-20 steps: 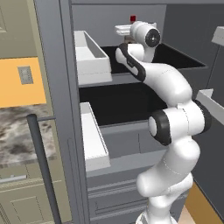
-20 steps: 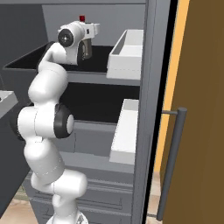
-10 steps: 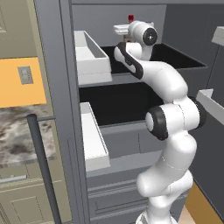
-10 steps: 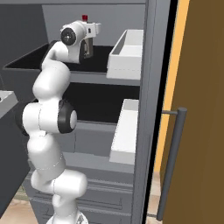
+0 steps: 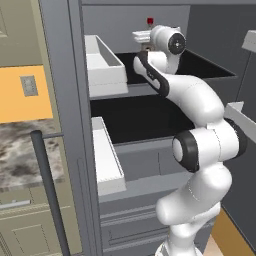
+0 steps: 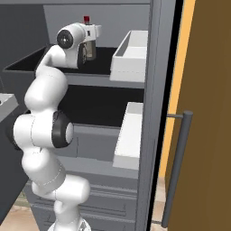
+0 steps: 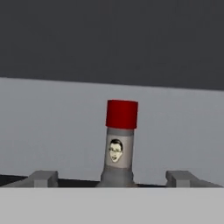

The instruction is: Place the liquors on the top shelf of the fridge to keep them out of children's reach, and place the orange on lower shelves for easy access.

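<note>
My gripper [image 7: 114, 178] is spread wide, fingertips [image 7: 43, 178] either side of the bottle [image 7: 119, 148], which stands upright on the top shelf [image 5: 207, 70] of the fridge [image 6: 153, 81], far back. Risk, imo: I pull back crooked, a fingertip clips the bottle, it tips or rolls off the shelf edge.

No readable text is seen; only a small face picture is carried on the bottle [image 7: 119, 148] neck, straight ahead of the gripper [image 7: 114, 178].
</note>
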